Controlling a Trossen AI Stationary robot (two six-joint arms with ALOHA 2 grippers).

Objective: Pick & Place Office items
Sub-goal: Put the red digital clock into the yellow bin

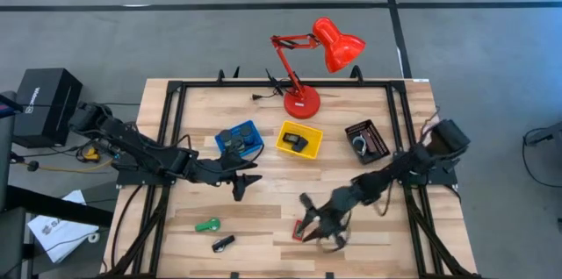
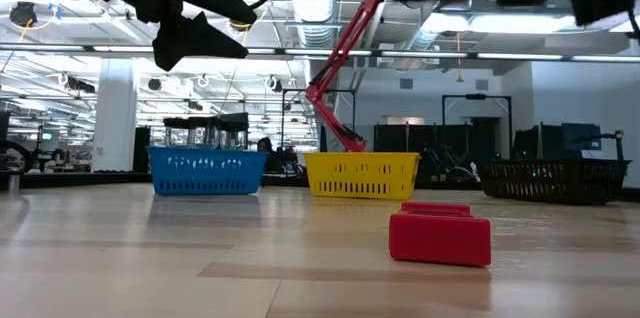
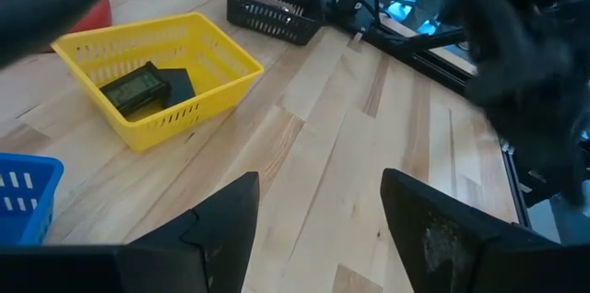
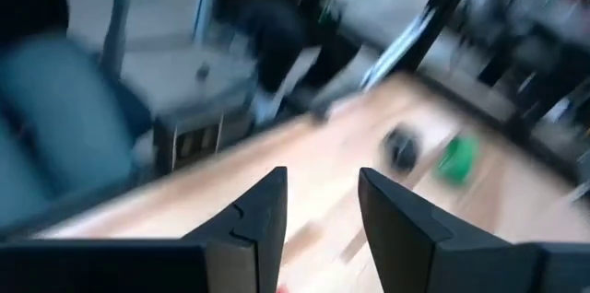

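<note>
Items loose on the table number three: one red block (image 1: 299,232) at the near edge right of centre, flat and rectangular with a stepped top, one green clip (image 1: 207,225) near left, and one small black piece (image 1: 222,244) just nearer than the clip. Three trays stand farther back, blue (image 1: 254,130), yellow (image 1: 287,145) and black (image 1: 379,137), each holding dark items. Right gripper (image 1: 312,224) hangs just beside the red block with fingers spread and empty; left gripper (image 1: 240,184) hovers near the blue tray, fingers apart, empty.

text: none legible | labels: none | numbers: none | signs: none
</note>
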